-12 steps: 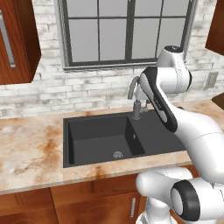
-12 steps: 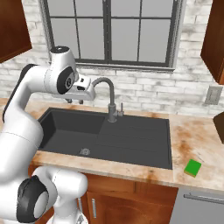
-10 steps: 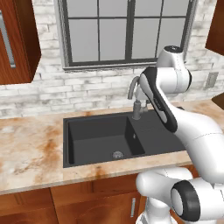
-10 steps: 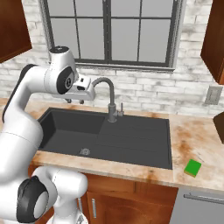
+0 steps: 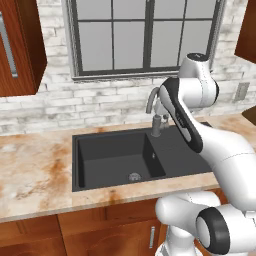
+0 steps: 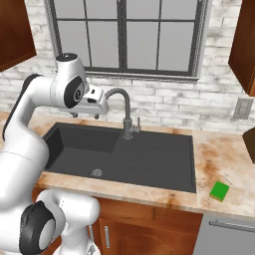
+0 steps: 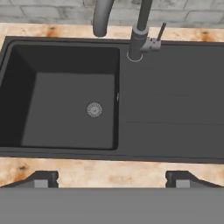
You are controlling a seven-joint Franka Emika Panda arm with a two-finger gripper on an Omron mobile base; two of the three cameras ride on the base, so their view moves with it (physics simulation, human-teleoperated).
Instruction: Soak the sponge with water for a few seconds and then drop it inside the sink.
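Sponge [image 6: 219, 191] — small, flat, bright green block with a yellowish edge — lying flat on the mottled orange-and-cream stone counter [image 6: 226, 159] to the right of the large dark charcoal rectangular sink [image 6: 159, 164], near the counter's front edge and well apart from the basin. Seen as a rough diamond from the right base view, so turned diagonally to the counter edge; nearly square at this distance, long axis too close to call, though one corner aims toward the front edge and the opposite one toward the white brick wall. Compared with half a second ago, little visibly different: arm shifted slightly, gripper fingers spread wider, same sponge position, same dry sink — meaning no progress yet, with pickup, soaking and dropping all judged to lie ahead. Raised above the left part of the sink beside the curved dark metal faucet [image 6: 125, 110], the white arm's two-finger gripper [image 7: 112, 178], with both dark fingertips standing far apart at the bottom of the hand view, wide open and holding nothing. No blue stream falling from the spout; round metal drain [image 7: 94, 109] plainly visible in the bare basin floor. Likely next need: a long reach rightward toward the sponge.
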